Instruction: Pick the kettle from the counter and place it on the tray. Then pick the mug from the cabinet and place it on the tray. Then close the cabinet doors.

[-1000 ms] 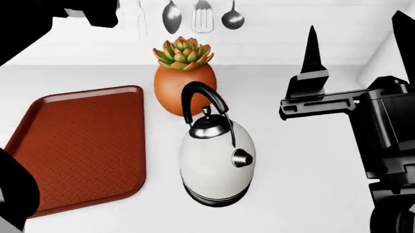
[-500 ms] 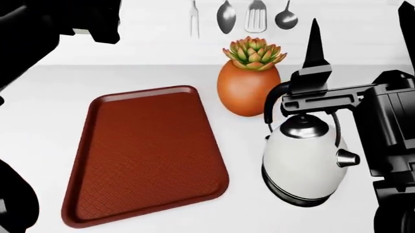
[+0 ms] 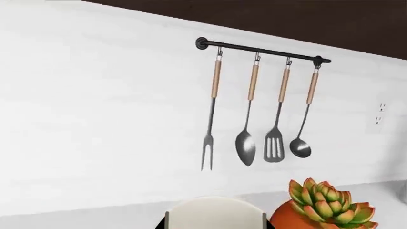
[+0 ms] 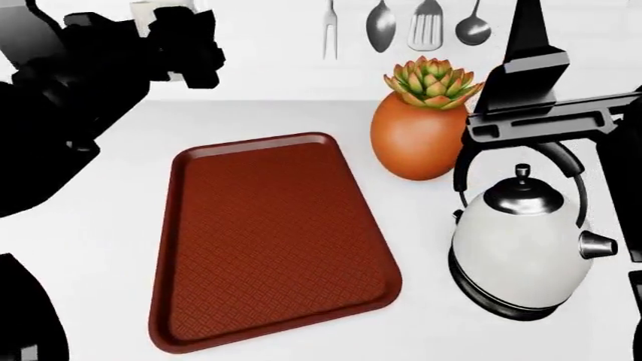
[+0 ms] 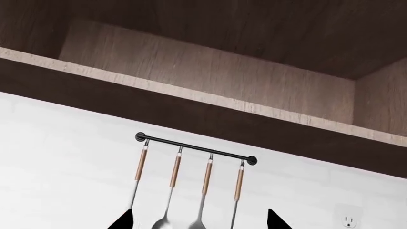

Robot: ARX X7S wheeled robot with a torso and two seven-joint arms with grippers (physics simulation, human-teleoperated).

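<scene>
In the left wrist view a black rail point(image 3: 262, 49) on the white wall carries four utensils with wooden handles: a fork point(image 3: 208, 143), a spoon point(image 3: 245, 145), a slotted spatula point(image 3: 274, 147) and a ladle point(image 3: 300, 145). Below them sits the orange plant pot point(image 3: 299, 218) with a succulent point(image 3: 329, 200) growing in it, and at the picture's lower edge an off-white rounded shape, the mug point(image 3: 214, 213), fills the space right at the camera; only the dark fingertips of this pincer can be seen, at both sides of the mug, so whether it clamps the mug I cannot tell. In the head view the dark-red tray point(image 4: 271, 233) lies flat on the white counter point(image 4: 80, 248) with nothing on its textured surface. The kettle point(image 4: 522, 248) stands upright on the counter, well to the right of the tray and just in front of the pot. The left gripper point(image 4: 186, 49) is raised at the upper left, with a pale object partly visible above it. The right gripper point(image 4: 561, 45) hangs above the kettle's handle, its fingers spread apart and holding nothing. In the right wrist view two dark fingertips point(image 5: 122, 223) stand apart at the lower edge, facing the utensil rail and, above it, an open dark wood cabinet point(image 5: 210, 71) whose visible shelf space shows no contents.
</scene>
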